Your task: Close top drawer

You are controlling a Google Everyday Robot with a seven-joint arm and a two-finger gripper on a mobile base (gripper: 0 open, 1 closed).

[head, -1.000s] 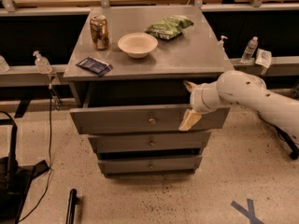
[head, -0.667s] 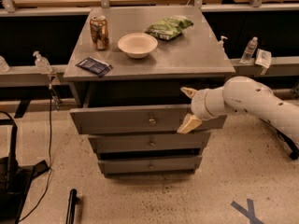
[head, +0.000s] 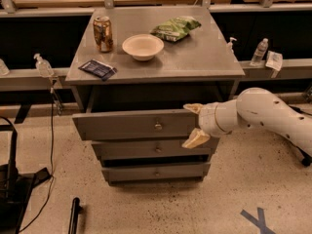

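Grey top drawer (head: 131,126) out; jaws wide open, straddling its right end.

The end effector (head: 191,126) sits at the right end of the top drawer (head: 129,126), which juts out below the tabletop (head: 200,57).

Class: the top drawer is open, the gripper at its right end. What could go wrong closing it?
The open gripper sits at the right end of the top drawer, far from the knob, so an off-centre push may skew and jam it. Its lower finger hangs by the middle drawer and could snag.
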